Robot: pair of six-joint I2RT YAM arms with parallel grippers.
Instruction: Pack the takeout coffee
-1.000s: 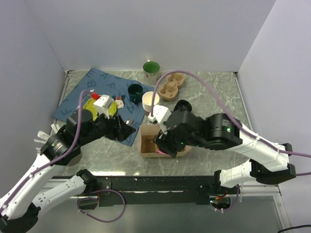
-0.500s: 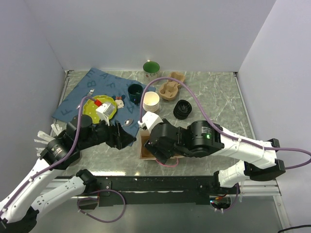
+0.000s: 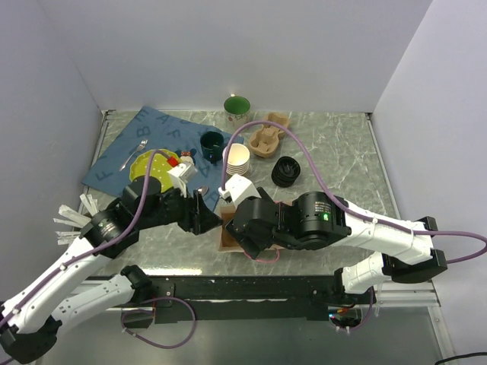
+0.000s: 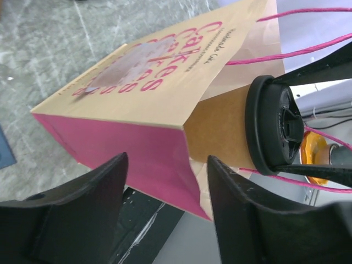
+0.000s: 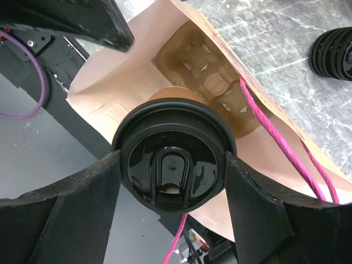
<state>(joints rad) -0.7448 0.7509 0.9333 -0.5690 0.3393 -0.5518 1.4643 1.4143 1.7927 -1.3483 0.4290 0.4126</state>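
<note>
- takeout coffee (image 5: 173, 165) sits partway into the paper bag (image 4: 143, 71) mouth, right gripper (image 5: 171, 192) clamped round its lid
- left gripper (image 4: 168, 170) is spread wide, straddling the bag's rim, not pinching yet
- I'd pin that rim first, then ease the cup straight in, no tilting

The marbled table (image 3: 342, 144) bears a blue mat (image 3: 156, 129), paper bag (image 4: 143, 77) (pink-sided) and black lids (image 3: 286, 170).

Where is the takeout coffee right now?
The takeout coffee is centre frame in the right wrist view, held by the right gripper, its base inside the open paper bag.
</note>
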